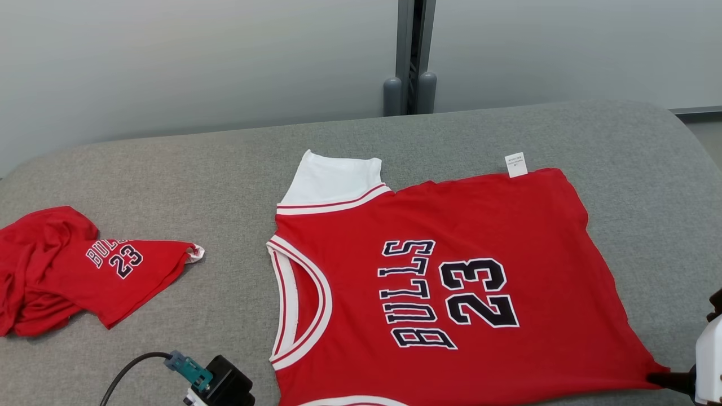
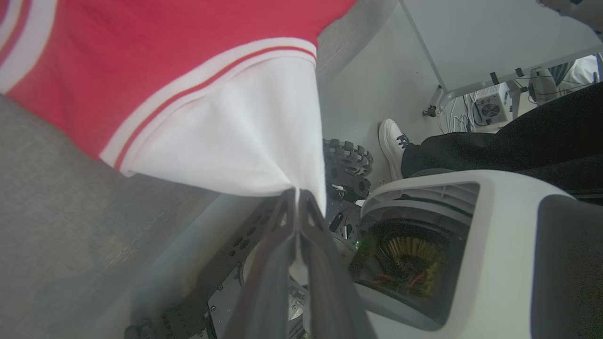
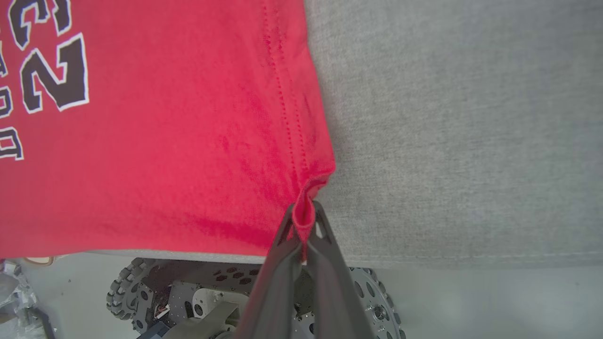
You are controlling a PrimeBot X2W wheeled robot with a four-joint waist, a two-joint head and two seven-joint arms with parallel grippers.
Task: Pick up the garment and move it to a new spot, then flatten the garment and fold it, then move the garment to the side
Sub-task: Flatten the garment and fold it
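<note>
**Jersey laid out flat, both hands pinching its near corners**

The red basketball jersey (image 1: 451, 282) with black "BULLS 23" lettering lies spread front side up across the middle and right of the grey fabric-covered desk (image 1: 169, 163). Its neck opening points to my left and its hem to my right, so the lettering reads sideways from here. The far white sleeve (image 1: 333, 180) lies flat on the desk. A small white label (image 1: 515, 164) sticks out from the far edge near the hem.

Left hand (image 2: 297, 200): fingers together, clamped on the tip of the near white sleeve (image 2: 235, 132), which is drawn to a point past the desk's near edge. Right hand (image 3: 304, 230): fingers together as well, clamped on the near hem corner just by the desk's near edge, with a little fold of red cloth bunched between them. The cloth around that corner shows a few shallow creases.

Off to my left, well apart from the jersey, a second red garment (image 1: 62, 270) with the same lettering sits crumpled on the desk. Behind the desk a grey post (image 1: 414, 56) stands against a pale wall.

Below the desk's edge, the left wrist view gives me a person's white shoe (image 2: 391, 141) and dark trouser leg (image 2: 494, 146). The right wrist view shows a knobbly wheel (image 3: 120, 296) of my base.
</note>
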